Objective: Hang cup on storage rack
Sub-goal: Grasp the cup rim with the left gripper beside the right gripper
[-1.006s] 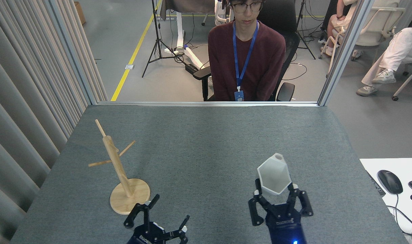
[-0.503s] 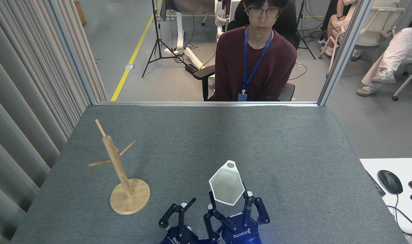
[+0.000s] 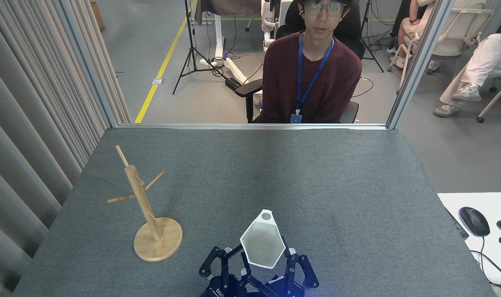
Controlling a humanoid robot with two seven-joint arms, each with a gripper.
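Now the white faceted cup (image 3: 262, 244) is facing rim-up, tab far, the right pincer (image 3: 266, 270) clamping it. Left pincer (image 3: 221, 264) is sitting spread beside it; the rack (image 3: 145, 206) is standing left on the desk (image 3: 316, 173).

Before me lies a grey table (image 3: 250, 173). Past its far edge a person (image 3: 314, 74) in a maroon top with a blue lanyard (image 3: 312, 78) sits in a chair. A curtain (image 3: 31, 123) hangs at left; a mouse (image 3: 473, 221) rests at right on a white desk (image 3: 477, 202).
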